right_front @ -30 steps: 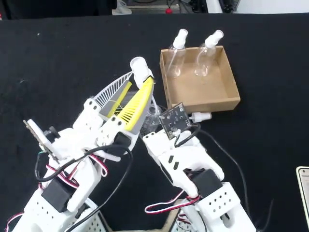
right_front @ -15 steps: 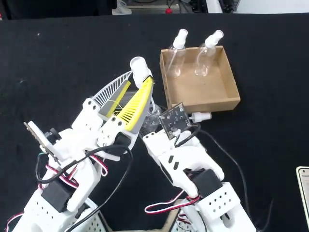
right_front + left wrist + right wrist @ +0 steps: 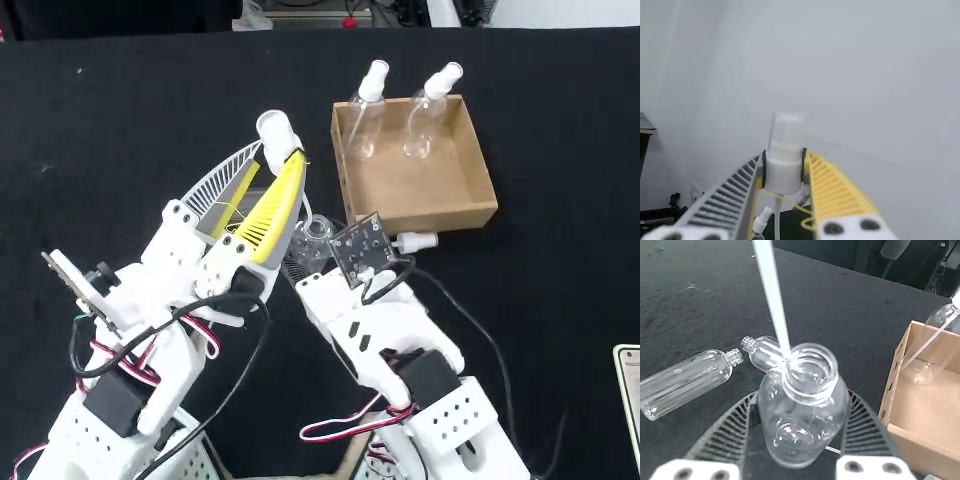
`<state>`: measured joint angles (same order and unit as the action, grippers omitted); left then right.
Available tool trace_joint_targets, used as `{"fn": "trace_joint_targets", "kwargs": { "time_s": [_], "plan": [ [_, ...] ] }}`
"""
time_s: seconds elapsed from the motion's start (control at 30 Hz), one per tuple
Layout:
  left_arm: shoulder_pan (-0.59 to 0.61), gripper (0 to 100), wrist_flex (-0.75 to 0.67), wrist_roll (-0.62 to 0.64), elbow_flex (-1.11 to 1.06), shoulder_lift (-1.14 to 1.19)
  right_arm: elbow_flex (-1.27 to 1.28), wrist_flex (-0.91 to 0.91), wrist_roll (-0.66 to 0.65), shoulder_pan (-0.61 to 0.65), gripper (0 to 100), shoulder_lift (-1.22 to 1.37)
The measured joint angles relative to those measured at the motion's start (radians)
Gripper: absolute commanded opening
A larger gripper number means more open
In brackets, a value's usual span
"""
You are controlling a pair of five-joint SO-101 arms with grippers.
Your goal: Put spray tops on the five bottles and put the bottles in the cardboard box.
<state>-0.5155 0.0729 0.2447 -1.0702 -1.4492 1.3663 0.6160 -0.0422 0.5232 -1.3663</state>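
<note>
2/5 done: two capped bottles (image 3: pixel 365 125) stand in the cardboard box (image 3: pixel 425 190); just beside the box, R gripper (image 3: pixel 802 405) clamps a 3rd bottle (image 3: pixel 807 372), uncapped, w/ L gripper (image 3: pixel 275 152) pinching a spray top (image 3: pixel 272 128), tube at its mouth; 2 bare bottles (image 3: pixel 687 380) lie farther from the box.

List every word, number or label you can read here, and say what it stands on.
None can be read.
The cardboard box and the bottles bear no print that shows.
The card at the table's right edge may carry print, but it is too small to read.
</note>
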Motion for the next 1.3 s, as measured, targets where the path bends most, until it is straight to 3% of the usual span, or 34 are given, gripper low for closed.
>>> {"fn": "trace_joint_targets", "kwargs": {
  "time_s": [0.9, 1.13, 1.3],
  "plan": [
    [0.003, 5, -0.097, -0.003, 0.0, 0.109, 0.0, -0.035, -0.002, 0.0, 10.9, 0.0],
    [0.002, 5, -0.097, -0.003, -0.135, 0.063, 0.0, -0.035, -0.002, 0.0, 10.9, 0.0],
    [0.003, 14, -0.097, -0.003, -0.233, -0.006, 0.0, -0.035, -0.002, 0.0, 10.9, 0.0]
  ]
}}
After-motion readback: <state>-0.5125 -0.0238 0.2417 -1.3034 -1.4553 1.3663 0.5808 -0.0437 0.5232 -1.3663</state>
